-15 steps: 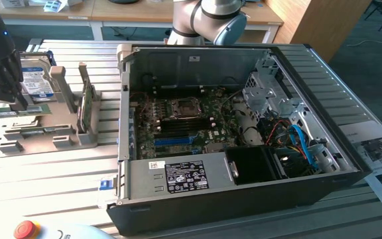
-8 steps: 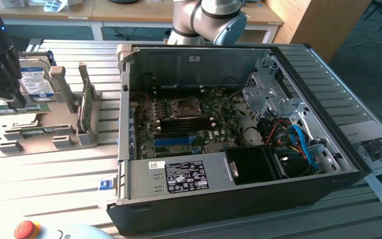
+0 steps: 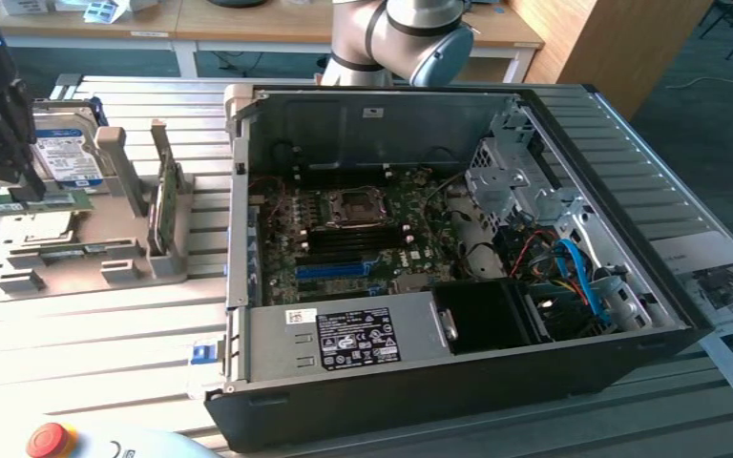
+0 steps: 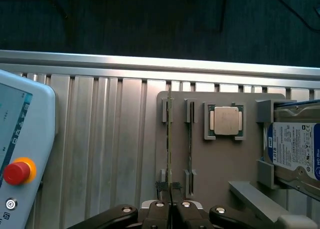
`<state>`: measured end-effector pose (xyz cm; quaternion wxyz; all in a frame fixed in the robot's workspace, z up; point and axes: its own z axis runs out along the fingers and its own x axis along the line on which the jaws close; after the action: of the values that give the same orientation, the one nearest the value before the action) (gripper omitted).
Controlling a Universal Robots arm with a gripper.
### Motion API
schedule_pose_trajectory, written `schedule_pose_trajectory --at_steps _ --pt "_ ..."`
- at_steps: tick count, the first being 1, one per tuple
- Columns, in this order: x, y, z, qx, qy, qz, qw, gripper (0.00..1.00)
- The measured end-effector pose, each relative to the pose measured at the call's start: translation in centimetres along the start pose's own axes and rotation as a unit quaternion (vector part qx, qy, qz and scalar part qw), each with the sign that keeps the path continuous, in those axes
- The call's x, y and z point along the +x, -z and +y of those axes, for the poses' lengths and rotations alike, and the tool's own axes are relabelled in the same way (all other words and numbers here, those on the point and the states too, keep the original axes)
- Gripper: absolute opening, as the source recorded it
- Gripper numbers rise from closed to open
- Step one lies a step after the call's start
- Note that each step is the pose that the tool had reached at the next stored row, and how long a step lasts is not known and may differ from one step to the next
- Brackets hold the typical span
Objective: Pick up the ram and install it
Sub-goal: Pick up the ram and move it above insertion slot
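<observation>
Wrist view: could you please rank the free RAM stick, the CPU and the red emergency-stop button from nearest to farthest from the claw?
1. Free RAM stick, standing in the holder beside the claw.
2. CPU, in the holder's recess.
3. Red emergency-stop button, on the pendant, off the holder.

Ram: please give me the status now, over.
Pincer shut on the ram. Ram lifted above the grey holder and a second stick, not yet in the case. No obstacle seen around it.
</observation>
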<state>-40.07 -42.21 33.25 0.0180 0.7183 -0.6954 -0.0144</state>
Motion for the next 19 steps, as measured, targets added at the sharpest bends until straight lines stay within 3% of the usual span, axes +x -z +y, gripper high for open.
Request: schedule_pose_trajectory --at_steps 19 --pt "0.0 2.47 0.11 -0.0002 0.0 0.0043 1.0 0.12"
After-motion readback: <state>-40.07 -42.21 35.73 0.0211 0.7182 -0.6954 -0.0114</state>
